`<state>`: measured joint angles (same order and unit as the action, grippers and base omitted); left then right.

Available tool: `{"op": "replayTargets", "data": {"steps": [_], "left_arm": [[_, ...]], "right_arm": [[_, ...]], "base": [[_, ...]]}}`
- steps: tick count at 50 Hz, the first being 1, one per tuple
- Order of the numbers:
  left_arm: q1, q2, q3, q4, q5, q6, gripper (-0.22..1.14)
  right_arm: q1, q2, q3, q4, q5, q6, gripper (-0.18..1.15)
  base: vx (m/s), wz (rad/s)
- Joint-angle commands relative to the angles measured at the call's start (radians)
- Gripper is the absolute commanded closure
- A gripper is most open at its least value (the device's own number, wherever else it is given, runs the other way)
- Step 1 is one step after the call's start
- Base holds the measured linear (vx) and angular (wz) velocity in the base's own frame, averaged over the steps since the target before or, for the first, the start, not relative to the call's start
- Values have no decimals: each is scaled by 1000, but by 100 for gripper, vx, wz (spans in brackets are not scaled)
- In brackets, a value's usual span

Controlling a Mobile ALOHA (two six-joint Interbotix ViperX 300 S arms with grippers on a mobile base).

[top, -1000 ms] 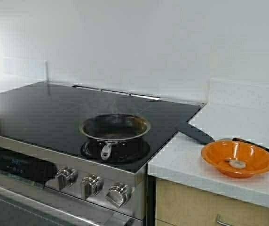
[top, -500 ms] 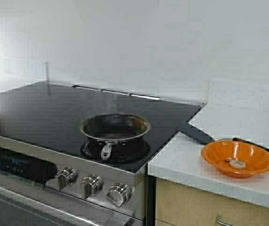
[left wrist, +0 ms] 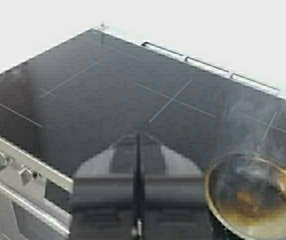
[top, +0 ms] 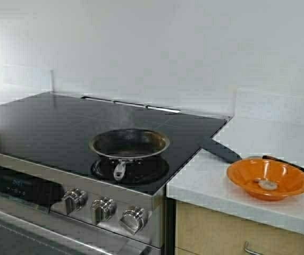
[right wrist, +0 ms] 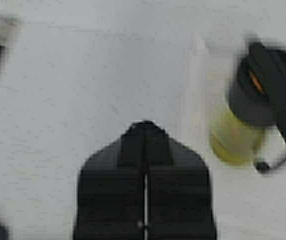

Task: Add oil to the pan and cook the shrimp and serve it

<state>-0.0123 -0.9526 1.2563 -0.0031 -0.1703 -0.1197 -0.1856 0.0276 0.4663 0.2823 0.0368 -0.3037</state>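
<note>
Steel-rimmed and dark inside, the pan sits on the front burner of the black glass cooktop, its short handle pointing toward the row of silver knobs. Faint vapour rises above it. In the left wrist view the pan shows a brownish film on its floor and no food in it.

To the right of the stove, on the white counter, stands an orange bowl. One small pale curled shrimp lies in the bowl, near its middle. A black utensil handle lies on the counter edge between the cooktop and the bowl.

Neither arm shows clearly in the high view. The left gripper is held well away from the pan, with its two fingers pressed together and nothing between them. The right gripper hovers over the white counter, fingers likewise closed with nothing between them. Near it stands the glass cruet, upright, with a black lid, spout and handle; yellow-green oil fills its lower part. The cruet and the right gripper are apart, not touching.
</note>
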Motion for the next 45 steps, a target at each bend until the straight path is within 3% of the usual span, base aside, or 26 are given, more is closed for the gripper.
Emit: {"op": "replayTargets", "data": {"steps": [1, 13, 38, 45], "left_arm": [[2, 9, -28, 0, 3, -8, 89], [0, 9, -38, 2, 6, -8, 89], [0, 3, -40, 2, 6, -11, 89], [0, 2, -38, 2, 6, -12, 89]], "right_arm": [[67, -123, -6, -44, 87, -8, 90], [241, -265, 69, -87, 219, -6, 90], [598, -500, 339, -48, 282, 114, 90], [666, -503, 331, -51, 351, 137, 80]], "base": [[0, 0], [0, 0], [0, 0], [0, 0]]}}
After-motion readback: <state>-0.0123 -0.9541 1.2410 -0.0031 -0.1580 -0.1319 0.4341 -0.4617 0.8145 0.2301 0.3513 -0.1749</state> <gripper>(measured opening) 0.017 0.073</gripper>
